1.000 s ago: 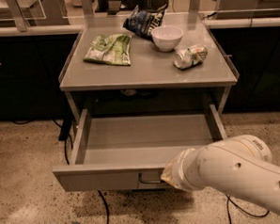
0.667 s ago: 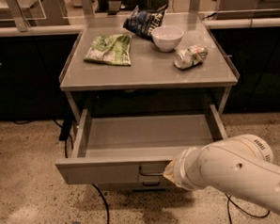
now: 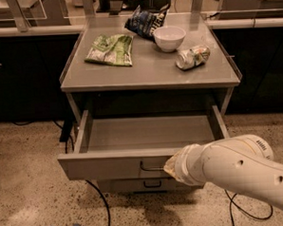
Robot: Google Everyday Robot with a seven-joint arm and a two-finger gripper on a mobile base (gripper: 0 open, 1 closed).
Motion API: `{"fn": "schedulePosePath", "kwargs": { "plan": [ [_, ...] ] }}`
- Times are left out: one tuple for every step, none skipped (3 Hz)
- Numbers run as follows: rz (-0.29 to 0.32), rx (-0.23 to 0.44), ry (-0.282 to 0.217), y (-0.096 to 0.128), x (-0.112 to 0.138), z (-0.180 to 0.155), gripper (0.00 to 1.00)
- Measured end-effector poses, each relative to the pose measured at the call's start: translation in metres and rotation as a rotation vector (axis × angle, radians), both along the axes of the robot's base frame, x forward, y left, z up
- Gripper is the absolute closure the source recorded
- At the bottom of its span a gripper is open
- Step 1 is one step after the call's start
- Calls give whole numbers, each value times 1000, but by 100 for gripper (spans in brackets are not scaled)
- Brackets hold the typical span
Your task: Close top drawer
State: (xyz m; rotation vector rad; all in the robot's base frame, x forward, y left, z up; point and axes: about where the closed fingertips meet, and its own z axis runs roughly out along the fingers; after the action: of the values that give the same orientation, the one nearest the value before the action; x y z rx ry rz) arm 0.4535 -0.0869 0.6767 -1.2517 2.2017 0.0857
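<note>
The top drawer (image 3: 106, 166) of the grey metal table stands pulled out, and its plain grey interior (image 3: 147, 131) holds nothing. Its small dark wire handle (image 3: 151, 169) sits at the centre of the flat front panel. My gripper (image 3: 170, 169) is at the front panel, right at the handle's right end, mostly hidden behind my white wrist and forearm (image 3: 230, 169), which come in from the lower right.
The tabletop (image 3: 144, 74) holds a green bag (image 3: 110, 50), a white bowl (image 3: 169, 37), a dark chip bag (image 3: 144, 22) and a crumpled can (image 3: 192, 56). A lower drawer (image 3: 131, 184) sits shut beneath. A black cable (image 3: 101, 202) trails over the speckled floor.
The top drawer's front panel has moved back toward the table, so the drawer stands less far out. My arm has followed it inward.
</note>
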Motion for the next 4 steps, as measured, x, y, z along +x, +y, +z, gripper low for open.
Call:
{"fn": "schedulePosePath", "kwargs": {
  "plan": [
    [-32,63,-12,-8,13,-5,100],
    [-44,81,-19,-11,20,-6,100],
    [-83,109,-34,-22,42,-13,100],
    [-83,109,-34,-22,42,-13,100]
  ]
}}
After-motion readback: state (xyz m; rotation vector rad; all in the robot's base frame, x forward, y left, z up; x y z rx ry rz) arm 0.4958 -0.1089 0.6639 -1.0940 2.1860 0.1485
